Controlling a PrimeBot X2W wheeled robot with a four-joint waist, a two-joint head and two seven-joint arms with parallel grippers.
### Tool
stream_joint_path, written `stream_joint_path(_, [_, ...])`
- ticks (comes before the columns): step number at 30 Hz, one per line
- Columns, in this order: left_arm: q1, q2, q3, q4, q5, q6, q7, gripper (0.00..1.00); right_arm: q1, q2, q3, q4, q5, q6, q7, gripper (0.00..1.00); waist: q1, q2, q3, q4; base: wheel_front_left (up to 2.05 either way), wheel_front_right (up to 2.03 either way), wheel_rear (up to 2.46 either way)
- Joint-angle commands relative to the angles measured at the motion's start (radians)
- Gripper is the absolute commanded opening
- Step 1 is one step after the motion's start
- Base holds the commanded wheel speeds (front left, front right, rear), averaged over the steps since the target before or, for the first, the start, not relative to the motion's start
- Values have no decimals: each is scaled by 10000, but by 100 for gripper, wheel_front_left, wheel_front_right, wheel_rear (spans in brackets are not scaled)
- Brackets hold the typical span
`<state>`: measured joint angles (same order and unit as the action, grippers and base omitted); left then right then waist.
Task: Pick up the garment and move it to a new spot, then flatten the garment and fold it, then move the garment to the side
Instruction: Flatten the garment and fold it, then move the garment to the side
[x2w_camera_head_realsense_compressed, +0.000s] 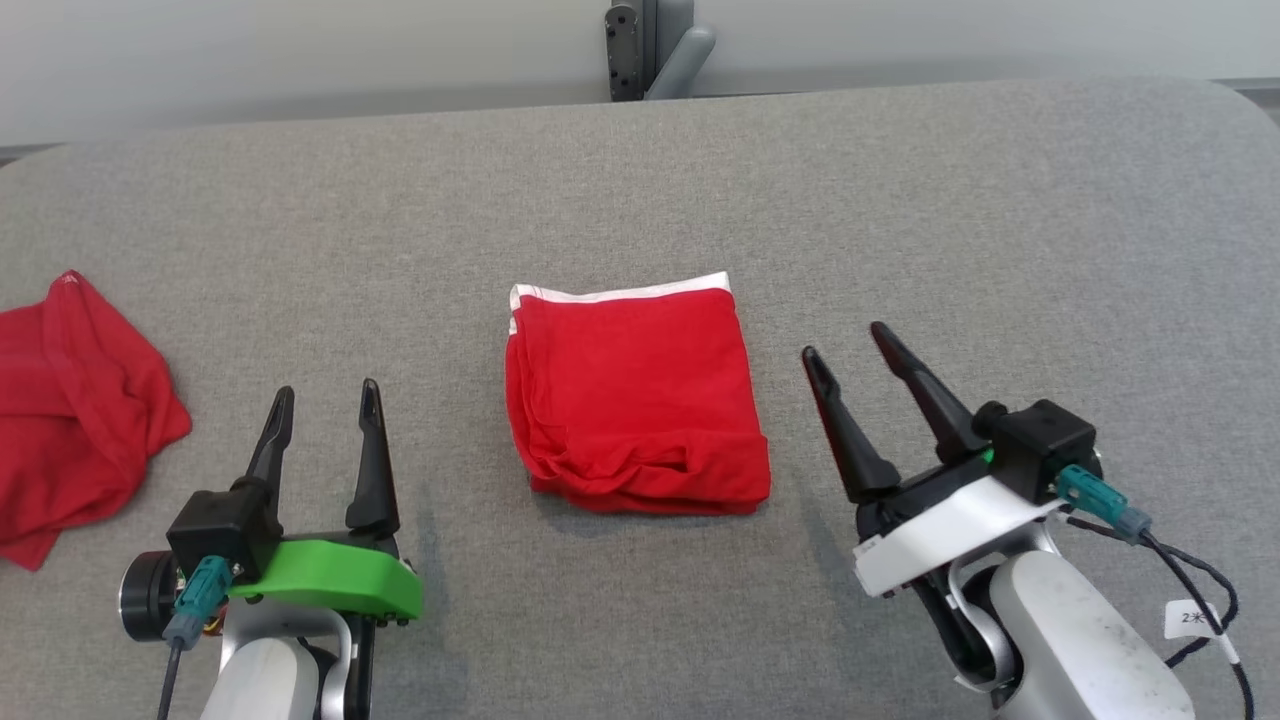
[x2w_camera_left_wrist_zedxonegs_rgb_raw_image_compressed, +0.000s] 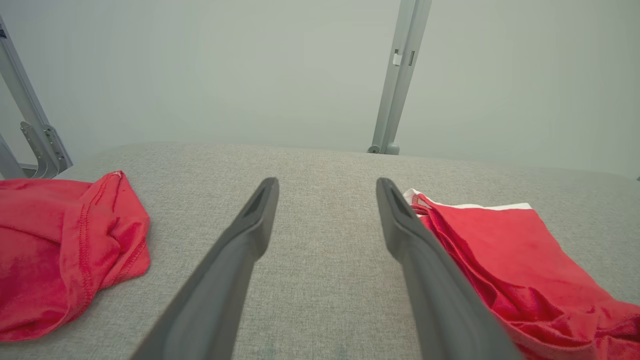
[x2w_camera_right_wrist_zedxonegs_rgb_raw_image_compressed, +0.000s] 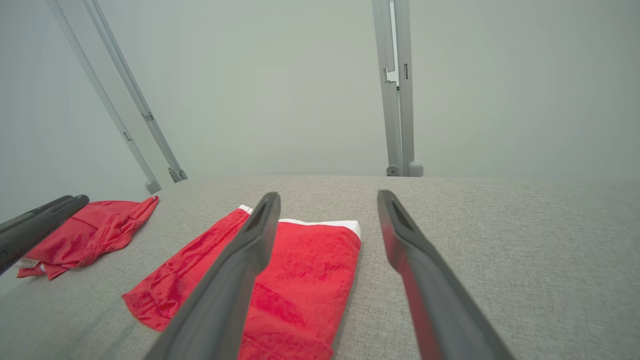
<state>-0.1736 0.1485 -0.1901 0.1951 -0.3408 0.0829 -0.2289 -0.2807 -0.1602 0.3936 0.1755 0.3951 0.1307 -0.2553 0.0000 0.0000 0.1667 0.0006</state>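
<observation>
A red garment (x2w_camera_head_realsense_compressed: 635, 400) with a white band along its far edge lies folded into a rough square in the middle of the grey table. It also shows at the right of the left wrist view (x2w_camera_left_wrist_zedxonegs_rgb_raw_image_compressed: 520, 265) and at the lower left of the right wrist view (x2w_camera_right_wrist_zedxonegs_rgb_raw_image_compressed: 295, 285). My left gripper (x2w_camera_head_realsense_compressed: 327, 400) stands open to its left, nothing between the fingers (x2w_camera_left_wrist_zedxonegs_rgb_raw_image_compressed: 327, 185). To the garment's right my right gripper (x2w_camera_head_realsense_compressed: 847, 340) is open and empty too (x2w_camera_right_wrist_zedxonegs_rgb_raw_image_compressed: 327, 197). Neither gripper touches the cloth.
A second red garment (x2w_camera_head_realsense_compressed: 70, 410) lies crumpled at the table's left edge (x2w_camera_left_wrist_zedxonegs_rgb_raw_image_compressed: 65, 250) (x2w_camera_right_wrist_zedxonegs_rgb_raw_image_compressed: 85, 235). The grey fabric table (x2w_camera_head_realsense_compressed: 1000, 220) ends at a pale wall, with a metal post (x2w_camera_head_realsense_compressed: 645, 45) behind its far edge.
</observation>
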Motion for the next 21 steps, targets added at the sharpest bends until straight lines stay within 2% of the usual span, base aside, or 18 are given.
stream_joint_path(1, [248,131,49,-185,41,95,111,100,252,60,-517,-130,-268,0,71,100,0,0,-468,-300,0,0,0])
stream_joint_path(7, [828,365,-6,-880,101,280,598,100,880,26,-2067,-474,-808,0,399,100,0,0,-978,-434,0,0,0])
stream_joint_path(13, [1383,513,-98,-1475,131,458,1066,100,1287,-109,-2738,-625,-836,0,713,100,0,0,-1321,-484,0,0,0])
stream_joint_path(21, [2081,731,-188,-2140,176,677,1556,100,1994,-255,-2903,-922,-874,0,1150,100,0,0,-1812,-460,0,0,0])
